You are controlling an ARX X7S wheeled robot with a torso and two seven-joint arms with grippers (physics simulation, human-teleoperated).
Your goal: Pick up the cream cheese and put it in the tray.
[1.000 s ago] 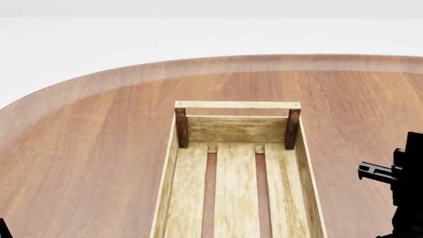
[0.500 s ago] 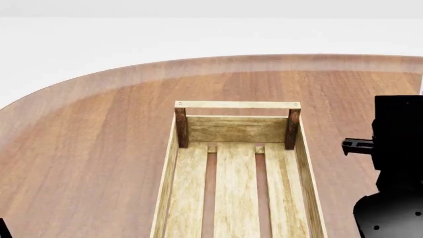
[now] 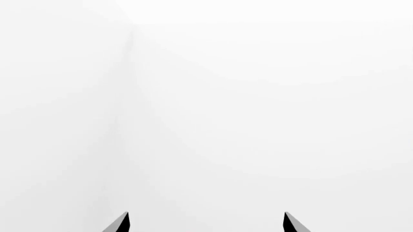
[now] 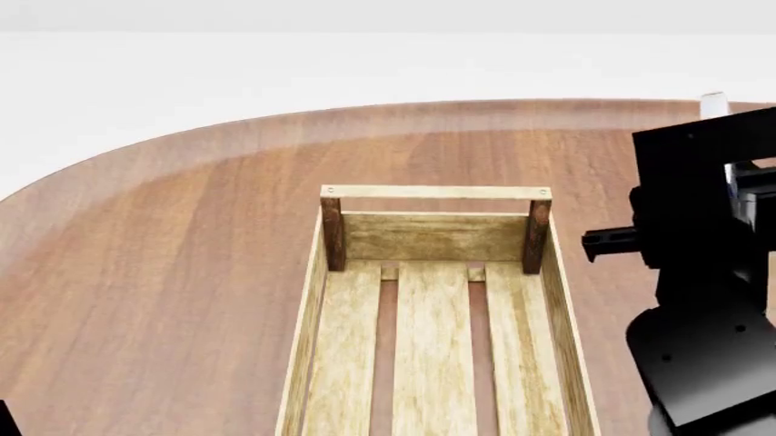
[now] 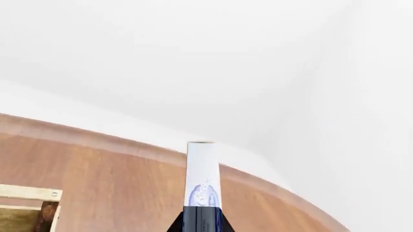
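Since 1 s ago my right arm (image 4: 710,300) has risen and swung in from the frame's right edge; it now fills much more of the head view, w/ a black bracket poking toward the tray's far right post. Tray and table haven't shifted.

Largest first: the round wooden table (image 4: 182,272), reddish-brown, lighter band along its rim, white floor beyond. On it sits the tray (image 4: 313,309), a long crate of pale slats w/ dark brown corner posts and a top rail at the far end, gaps between the floor slats; nothing lying inside the part I can see. Right arm's black body stands just right of the tray, over bare table.

Right gripper (image 5: 202,223): fingers are pinching the cream cheese (image 5: 202,179) on its thin sides, box held on edge, white w/ a pale blue logo, sticking out past the fingertips. So the box is up in the air, off the table, not in the tray; a tray corner shows at the edge of that wrist view. In the head view only a white sliver shows behind the arm.

Left gripper (image 3: 206,223): two dark tips spread wide, nothing between them, facing blank white.
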